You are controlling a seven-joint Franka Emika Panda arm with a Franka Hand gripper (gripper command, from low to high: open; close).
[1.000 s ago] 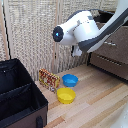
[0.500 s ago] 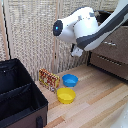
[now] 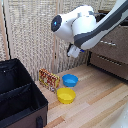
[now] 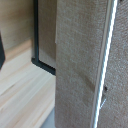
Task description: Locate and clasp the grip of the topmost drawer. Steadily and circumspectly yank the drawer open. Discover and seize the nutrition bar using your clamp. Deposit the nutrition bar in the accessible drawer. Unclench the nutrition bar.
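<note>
The nutrition bar (image 3: 49, 79), a red and yellow packet, stands on the wooden floor against the woven screen. The dark-brown dresser is at the exterior view's right. The drawer front (image 3: 120, 46) showing just under the arm has a silvery bar handle (image 3: 108, 44); I cannot tell whether it is the topmost drawer or whether it is pulled out. The white arm reaches across it, and my clamp (image 3: 75, 52) hangs in the air above and to the right of the bar, well clear of it. Its fingers are too small to read. The wrist view shows a drawer front, with the wooden floor and a dark frame on the left.
A blue bowl (image 3: 70, 80) sits beside the bar and a yellow bowl (image 3: 66, 95) in front of it. A black open case (image 3: 20, 100) fills the exterior view's lower left. A like drawer (image 3: 112, 62) lies below. The drawer front (image 4: 80, 65) is close to the wrist camera.
The arm's big joint has risen and, like the clamp, drifted slightly toward the exterior view's left. The bar and bowls have stayed put.
</note>
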